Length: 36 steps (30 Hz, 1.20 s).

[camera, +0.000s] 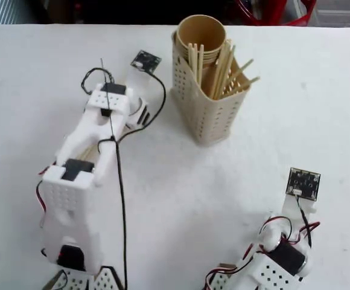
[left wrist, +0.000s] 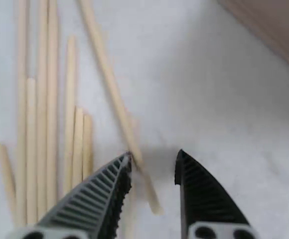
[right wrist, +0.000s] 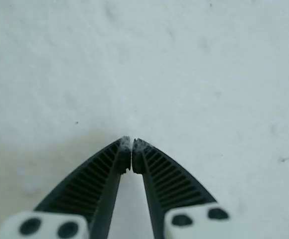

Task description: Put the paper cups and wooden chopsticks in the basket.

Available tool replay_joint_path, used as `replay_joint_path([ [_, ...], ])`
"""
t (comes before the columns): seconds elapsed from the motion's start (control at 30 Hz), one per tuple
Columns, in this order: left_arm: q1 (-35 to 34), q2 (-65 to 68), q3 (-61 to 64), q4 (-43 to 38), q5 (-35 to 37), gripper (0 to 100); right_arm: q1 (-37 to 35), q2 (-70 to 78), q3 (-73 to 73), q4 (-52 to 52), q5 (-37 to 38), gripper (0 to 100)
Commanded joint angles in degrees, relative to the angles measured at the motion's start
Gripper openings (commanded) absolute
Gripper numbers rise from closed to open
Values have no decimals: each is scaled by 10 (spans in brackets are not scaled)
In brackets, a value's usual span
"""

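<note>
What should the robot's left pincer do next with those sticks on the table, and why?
Probably lower a touch and close the left pincer on the slanted chopstick. The pincer is open, and that chopstick's end lies between its fingers, apart from the other chopsticks. The basket already holds the cups, so these loose ones seem to be what's left.

The chopsticks (left wrist: 50, 99) just beside the left gripper (left wrist: 153, 156) are pale bare wood, smooth and matt. That tool and the right gripper (right wrist: 131, 144) have black ribbed plastic fingers. The table (right wrist: 194, 64) under them looks matt white and faintly rough. The basket (camera: 208, 118) is matt beige perforated plastic, the cups (camera: 202, 30) tan paper.
</note>
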Motion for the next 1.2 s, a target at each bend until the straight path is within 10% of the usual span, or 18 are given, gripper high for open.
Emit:
replay_joint_path([
  [0.0, -7, 2, -30, 3, 30, 161, 1, -5, 5, 3, 5, 19],
  [0.4, -22, 0, -40, 43, 33, 25, 1, -5, 5, 3, 5, 19],
  [0.87, -69, -5, -308, 400, -51, 23, 1, -5, 5, 3, 5, 19],
  [1.17, -104, -241, -78, 418, -120, 23, 1, -5, 5, 3, 5, 19],
])
